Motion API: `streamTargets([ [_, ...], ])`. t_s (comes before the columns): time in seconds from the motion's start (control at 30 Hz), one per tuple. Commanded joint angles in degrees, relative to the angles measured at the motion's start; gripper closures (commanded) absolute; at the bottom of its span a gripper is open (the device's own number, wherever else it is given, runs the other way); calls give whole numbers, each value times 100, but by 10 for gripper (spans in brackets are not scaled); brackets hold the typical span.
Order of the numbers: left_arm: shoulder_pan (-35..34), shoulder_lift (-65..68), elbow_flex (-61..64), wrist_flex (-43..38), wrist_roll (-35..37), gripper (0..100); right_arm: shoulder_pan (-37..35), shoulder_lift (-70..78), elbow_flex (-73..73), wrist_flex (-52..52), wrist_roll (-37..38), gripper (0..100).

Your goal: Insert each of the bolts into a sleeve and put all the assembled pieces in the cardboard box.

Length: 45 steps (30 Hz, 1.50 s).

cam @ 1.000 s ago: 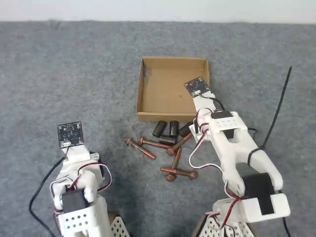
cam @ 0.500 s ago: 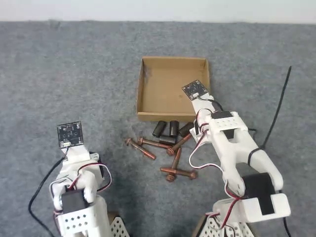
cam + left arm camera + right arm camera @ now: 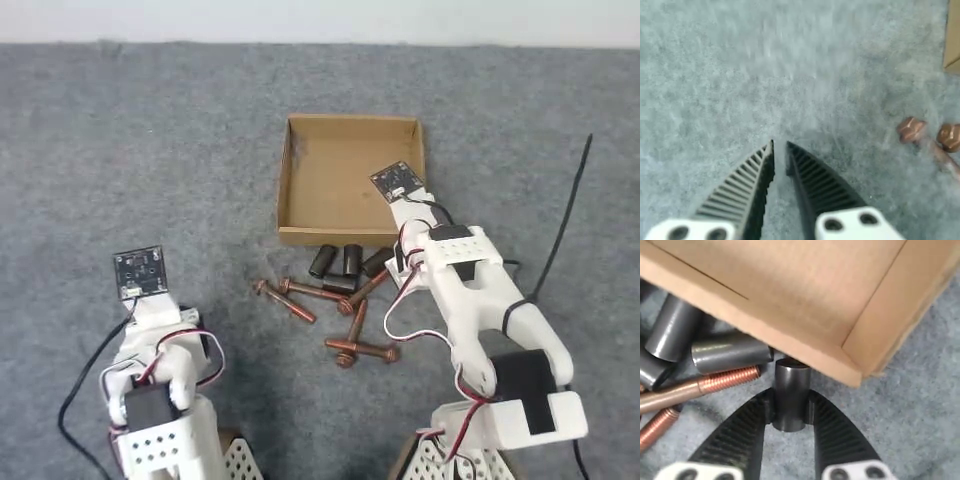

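Observation:
My right gripper [image 3: 790,399] is shut on a dark sleeve [image 3: 789,382] lying just outside the near wall of the cardboard box [image 3: 805,352], close to its corner. Three more sleeves [image 3: 729,355] lie beside it, with a copper bolt's [image 3: 705,385] threaded end pointing at them. From above, the box [image 3: 296,180] has nothing in it; sleeves [image 3: 322,261] lie along its front wall and several bolts [image 3: 312,292] are scattered before them. My left gripper [image 3: 779,146] is shut with nothing in it, low over bare carpet, with two bolt heads [image 3: 911,130] off to one side.
Grey carpet [image 3: 150,150] covers the table. The right arm [image 3: 458,265] stretches over the box's front right corner, its wrist board [image 3: 397,180] above the box. The left arm [image 3: 150,345] stays at the near left. A black cable [image 3: 565,215] runs along the right.
The right arm's wrist has shifted slightly toward the box's front wall. The left arm has barely moved.

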Motion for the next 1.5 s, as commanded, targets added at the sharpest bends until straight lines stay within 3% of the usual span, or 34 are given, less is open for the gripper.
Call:
streamTargets([
  [0.0,-79,-105,-224,-580,-62,895,110,-48,-255,-22,70,991],
  [0.17,-97,-97,-453,-932,-9,909,110,-48,-255,-13,-18,992],
  [0.27,18,-88,-945,-624,-9,990,110,-48,-255,-22,-97,992],
  [0.5,659,149,-2229,369,334,987,110,-48,-255,-31,-123,992],
  [0.8,1055,3033,-3292,26,615,987,110,-40,-264,-31,-123,992],
  [1.07,2207,5415,-4110,-53,1908,985,110,-31,-264,-31,-114,992],
  [1.27,2927,6734,-4127,-703,2470,987,110,-31,-273,-31,-88,992],
  [1.47,3112,7666,-4110,-1688,3218,987,101,-31,-273,-31,-79,992],
])
